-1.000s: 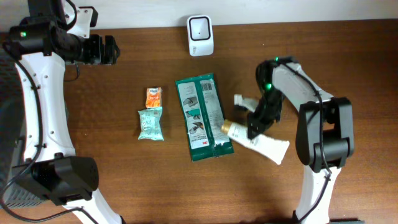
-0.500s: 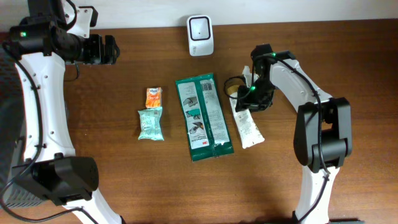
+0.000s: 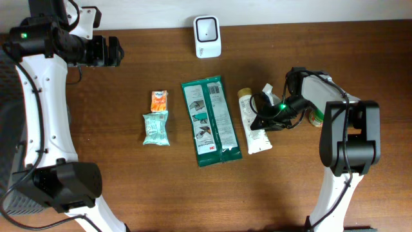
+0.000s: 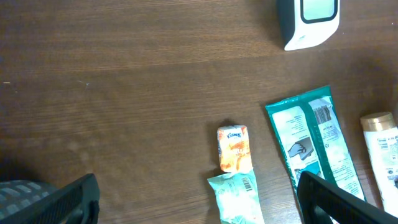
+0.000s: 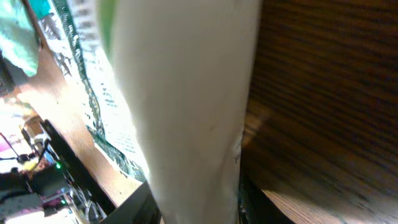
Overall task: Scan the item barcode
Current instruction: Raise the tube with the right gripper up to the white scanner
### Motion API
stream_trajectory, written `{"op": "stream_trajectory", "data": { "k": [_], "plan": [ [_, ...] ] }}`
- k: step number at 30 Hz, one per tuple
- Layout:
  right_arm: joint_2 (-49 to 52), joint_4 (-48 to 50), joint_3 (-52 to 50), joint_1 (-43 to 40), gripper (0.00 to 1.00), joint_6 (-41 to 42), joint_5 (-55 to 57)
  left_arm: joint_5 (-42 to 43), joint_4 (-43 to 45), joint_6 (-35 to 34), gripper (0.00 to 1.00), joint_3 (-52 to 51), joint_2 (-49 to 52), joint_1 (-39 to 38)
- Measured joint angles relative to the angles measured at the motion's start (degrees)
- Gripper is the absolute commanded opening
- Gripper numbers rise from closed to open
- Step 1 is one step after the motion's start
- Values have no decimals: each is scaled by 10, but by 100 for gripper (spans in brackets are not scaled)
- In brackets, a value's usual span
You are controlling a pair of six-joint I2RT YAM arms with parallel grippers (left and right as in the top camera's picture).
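Wooden tabletop (image 3: 129, 193), right claw (image 3: 262, 118) narrowly parted around white tube (image 3: 253, 137), grip unclear

Our left arm (image 3: 38, 96) and right arm (image 3: 318, 90) wear smooth, rounded white shells over black joints; thin black cables (image 3: 76, 72) loop alongside; we see a small green light (image 3: 24, 35) glowing on each.

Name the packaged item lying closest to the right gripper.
The white tube with the gold cap: it lies between the long green pack and the right gripper, which sits at its edge. The orange packet and teal packet lie beyond that pack.
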Motion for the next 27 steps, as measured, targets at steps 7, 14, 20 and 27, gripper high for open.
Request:
{"op": "stream_trajectory", "data": {
  "k": [7, 14, 20, 27],
  "plan": [
    [-3, 15, -9, 1, 4, -15, -27, 0, 0, 0, 99, 0, 0, 0],
    [-103, -6, 27, 3, 4, 6, -1, 0, 0, 0, 99, 0, 0, 0],
    [-268, -30, 40, 3, 4, 26, -45, 0, 0, 0, 99, 0, 0, 0],
    [-289, -31, 40, 3, 4, 69, -76, 0, 0, 0, 99, 0, 0, 0]
  ]
}}
